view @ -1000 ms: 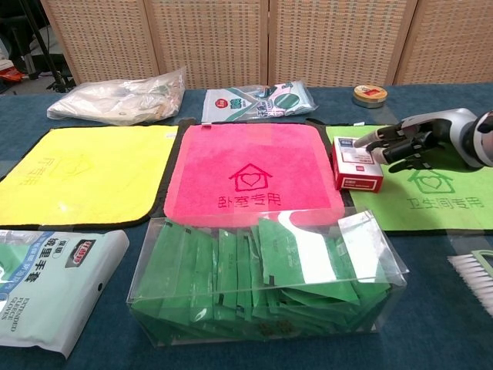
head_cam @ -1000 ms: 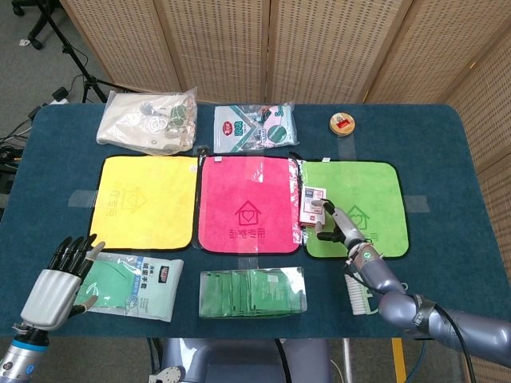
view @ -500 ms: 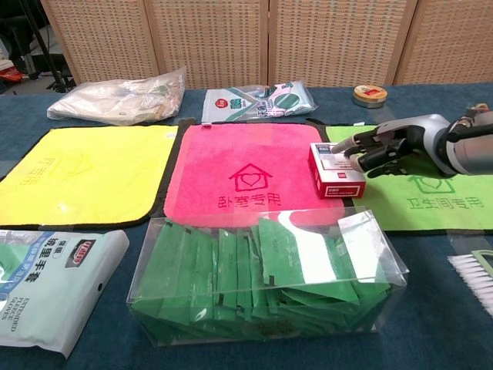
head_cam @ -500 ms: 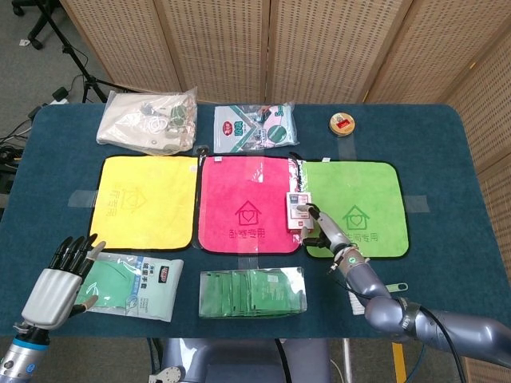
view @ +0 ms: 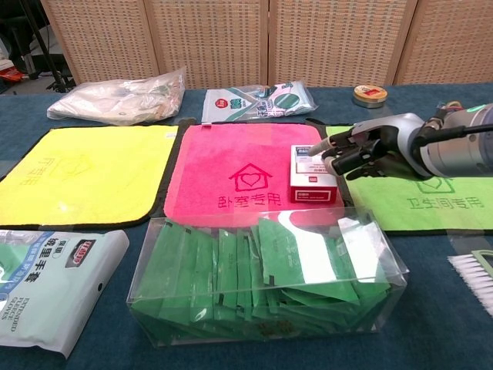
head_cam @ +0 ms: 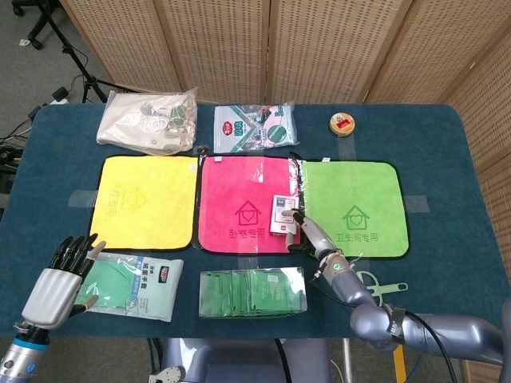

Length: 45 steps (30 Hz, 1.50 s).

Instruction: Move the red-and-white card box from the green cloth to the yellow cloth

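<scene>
The red-and-white card box (view: 313, 177) is now lying over the right part of the pink cloth (view: 231, 173), having been shifted off the green cloth (view: 431, 196) within the last second. It has not reached the yellow cloth (view: 77, 173). The box is sitting flat, white face up, red edge forward. The right hand (view: 370, 148) is pressing fingertips against its right side; a full grasp cannot be confirmed. The left hand (head_cam: 60, 279) is idling, fingers apart.

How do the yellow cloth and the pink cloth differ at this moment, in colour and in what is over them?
The yellow cloth is yellow, the pink cloth is pink. The yellow cloth lies bare, while the red-and-white card box, held by the right hand, is over the pink cloth's right part. The yellow cloth lies furthest left; the pink one is in the middle. Both lie flat and carry a house outline.
</scene>
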Tool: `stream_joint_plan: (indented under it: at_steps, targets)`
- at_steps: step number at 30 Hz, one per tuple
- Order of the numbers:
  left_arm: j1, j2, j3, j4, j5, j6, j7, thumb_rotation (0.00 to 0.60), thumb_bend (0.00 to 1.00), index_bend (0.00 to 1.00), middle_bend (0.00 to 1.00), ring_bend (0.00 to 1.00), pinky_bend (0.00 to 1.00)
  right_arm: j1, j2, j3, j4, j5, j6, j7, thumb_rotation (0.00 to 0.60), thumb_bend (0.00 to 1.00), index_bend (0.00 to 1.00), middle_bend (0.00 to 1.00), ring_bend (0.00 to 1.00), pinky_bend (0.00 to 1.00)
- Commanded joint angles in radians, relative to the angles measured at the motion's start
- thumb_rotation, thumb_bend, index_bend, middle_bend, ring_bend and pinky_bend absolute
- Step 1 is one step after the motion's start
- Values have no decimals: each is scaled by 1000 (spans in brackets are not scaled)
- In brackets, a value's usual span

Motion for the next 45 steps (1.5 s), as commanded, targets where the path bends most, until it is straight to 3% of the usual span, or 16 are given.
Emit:
stream_joint_plan:
  at_steps: [1,28,35,39,45]
  targets:
    - [0,1,1,0,1,1,-1,600,111,0,0,0,0,9,-15,-1,-6,10,8,-13,600,748,131,11,0,0]
    - [-4,7,-1,-2,-8,-4,-11,600,111,0,0,0,0,104,-143,45,-69,90,143,-163,600,748,131,11,0,0]
    - [-4,6,-1,-2,-8,-4,-11,600,111,0,0,0,0,81,-97,43,-74,77,160,-186,600,731,131,11,0,0]
    - [-3,5,-2,-2,-9,-3,-9,600,111,0,0,0,0,58,-53,26,-83,42,158,-202,600,645,131,3,0,0]
    - [-3,2,-2,-1,-12,-5,-3,600,111,0,0,0,0,-20,44,-41,-123,-129,148,-204,600,608,131,0,0,0]
